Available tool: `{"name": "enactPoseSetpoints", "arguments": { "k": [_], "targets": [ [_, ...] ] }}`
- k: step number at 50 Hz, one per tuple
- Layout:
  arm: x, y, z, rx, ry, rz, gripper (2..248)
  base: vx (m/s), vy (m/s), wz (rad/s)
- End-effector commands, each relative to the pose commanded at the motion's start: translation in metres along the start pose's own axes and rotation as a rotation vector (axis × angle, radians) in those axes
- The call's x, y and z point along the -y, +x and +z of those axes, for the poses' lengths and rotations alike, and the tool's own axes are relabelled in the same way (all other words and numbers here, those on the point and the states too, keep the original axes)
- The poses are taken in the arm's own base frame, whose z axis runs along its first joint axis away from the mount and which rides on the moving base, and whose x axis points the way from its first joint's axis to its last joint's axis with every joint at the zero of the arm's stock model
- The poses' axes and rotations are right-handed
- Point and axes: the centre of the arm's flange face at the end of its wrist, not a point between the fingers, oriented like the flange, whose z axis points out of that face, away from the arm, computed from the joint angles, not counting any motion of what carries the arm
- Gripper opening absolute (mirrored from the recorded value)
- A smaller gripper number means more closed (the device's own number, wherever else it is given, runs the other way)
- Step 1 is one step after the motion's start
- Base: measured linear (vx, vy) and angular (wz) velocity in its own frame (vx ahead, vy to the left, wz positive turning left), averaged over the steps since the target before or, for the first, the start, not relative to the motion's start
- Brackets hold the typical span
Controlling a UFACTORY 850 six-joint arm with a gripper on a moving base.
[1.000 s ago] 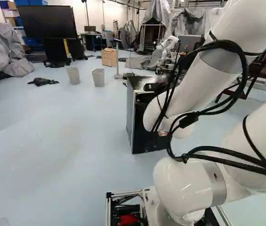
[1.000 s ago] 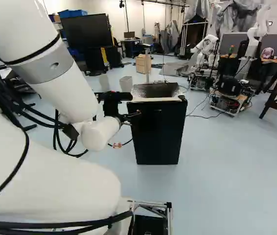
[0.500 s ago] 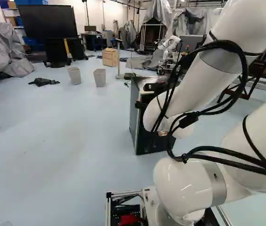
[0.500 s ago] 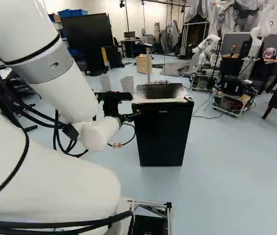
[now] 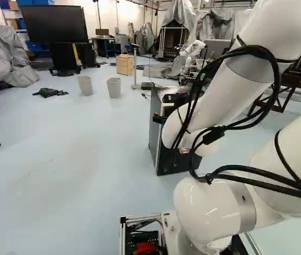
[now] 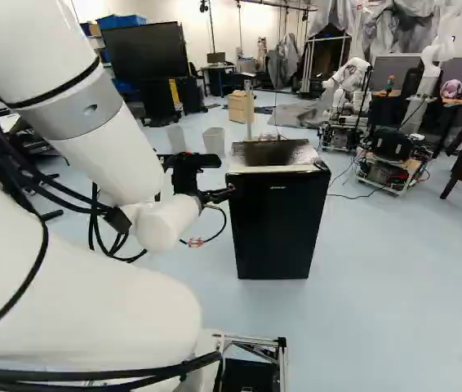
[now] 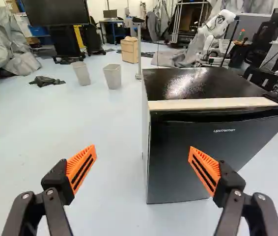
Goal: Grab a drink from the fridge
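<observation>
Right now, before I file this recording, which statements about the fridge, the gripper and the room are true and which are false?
1. The black mini fridge stands upright on the floor. True.
2. The gripper is shut on the fridge's door. False: its fingers stand wide apart, open.
3. Two waste bins stand beyond the fridge. True.
4. The wooden drawer cabinet sits on top of the fridge. False: it stands on the floor, beyond it.
5. The fingers have orange pads. True.
</observation>
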Motion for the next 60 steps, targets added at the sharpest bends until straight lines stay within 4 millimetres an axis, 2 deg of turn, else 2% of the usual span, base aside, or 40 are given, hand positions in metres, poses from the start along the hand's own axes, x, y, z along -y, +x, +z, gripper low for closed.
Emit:
{"name": "enactPoseSetpoints", "arguments": {
  "k": [12,33,48,60],
  "targets": [
    [0.001,0.001,0.002,0.001,-0.01,0.013,247,0.0,0.0,0.0],
    [0.012,0.009,0.017,0.002,-0.065,0.093,247,0.0,0.0,0.0],
    [0.019,0.011,0.017,-0.024,-0.131,0.17,247,0.0,0.0,0.0],
    [0.025,0.005,0.018,-0.026,-0.191,0.22,247,0.0,0.0,0.0]
  ]
}}
